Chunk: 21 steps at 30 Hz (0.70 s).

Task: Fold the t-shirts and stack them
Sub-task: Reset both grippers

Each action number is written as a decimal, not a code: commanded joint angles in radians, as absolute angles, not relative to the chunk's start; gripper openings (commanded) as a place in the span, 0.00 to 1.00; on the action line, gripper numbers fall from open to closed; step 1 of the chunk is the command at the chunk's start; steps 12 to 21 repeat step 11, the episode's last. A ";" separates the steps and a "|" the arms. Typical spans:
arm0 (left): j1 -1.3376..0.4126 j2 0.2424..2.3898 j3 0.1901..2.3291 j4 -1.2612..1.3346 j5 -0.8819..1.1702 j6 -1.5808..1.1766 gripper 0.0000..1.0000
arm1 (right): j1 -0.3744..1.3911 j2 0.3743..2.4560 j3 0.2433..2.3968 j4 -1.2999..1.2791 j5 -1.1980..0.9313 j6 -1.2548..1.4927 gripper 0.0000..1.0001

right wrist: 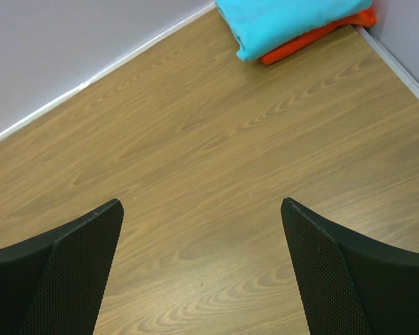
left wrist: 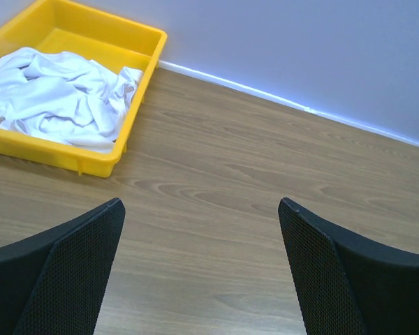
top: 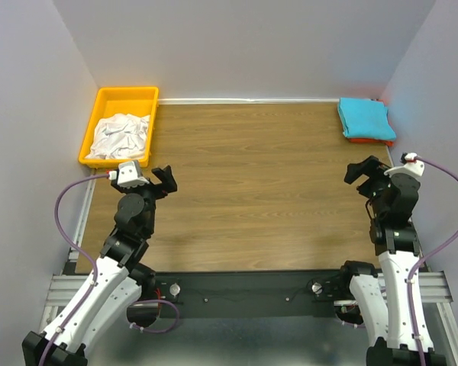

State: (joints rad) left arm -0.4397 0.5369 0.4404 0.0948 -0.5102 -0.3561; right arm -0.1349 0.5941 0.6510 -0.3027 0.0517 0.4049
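A wooden-grain table carries everything here, and places below are given against it. At its far-left corner stands one yellow rectangular plastic bin. Inside the bin lies a crumpled heap of white cloth t-shirts. The heap is too bunched to count how many shirts it holds.

At the table's far-right corner sits one stack of two folded shirts. One turquoise-blue cloth t-shirt lies on top, and one bright orange-red cloth t-shirt lies under it. Only the orange-red shirt's front edge and one corner show. The stack lies close against the corner where the two walls meet.

Two arms rise from the table's near edge, one at each side. The left gripper hangs above the table's left part, just on the near side of the bin. Its two black textured fingers are spread wide, with bare wood showing between them and nothing gripped. The right gripper hangs above the table's right part, on the near side of the folded stack and apart from it. Its two black fingers are also spread wide and carry nothing. The middle of the table, between the two grippers, is plain wood.
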 commanded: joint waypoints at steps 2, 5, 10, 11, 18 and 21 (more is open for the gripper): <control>-0.434 0.500 0.370 0.204 -0.494 -0.351 0.98 | -0.112 0.581 0.644 -0.318 0.101 0.411 1.00; -0.433 0.508 0.356 0.235 -0.485 -0.359 0.98 | -0.103 0.587 0.655 -0.316 0.098 0.407 1.00; -0.434 0.546 0.350 0.274 -0.482 -0.356 0.98 | -0.097 0.601 0.667 -0.308 0.118 0.390 1.00; -0.434 0.554 0.354 0.278 -0.482 -0.354 0.98 | -0.097 0.607 0.667 -0.302 0.120 0.390 1.00; -0.434 0.554 0.354 0.278 -0.482 -0.354 0.98 | -0.097 0.607 0.667 -0.302 0.120 0.390 1.00; -0.434 0.554 0.354 0.278 -0.482 -0.354 0.98 | -0.097 0.607 0.667 -0.302 0.120 0.390 1.00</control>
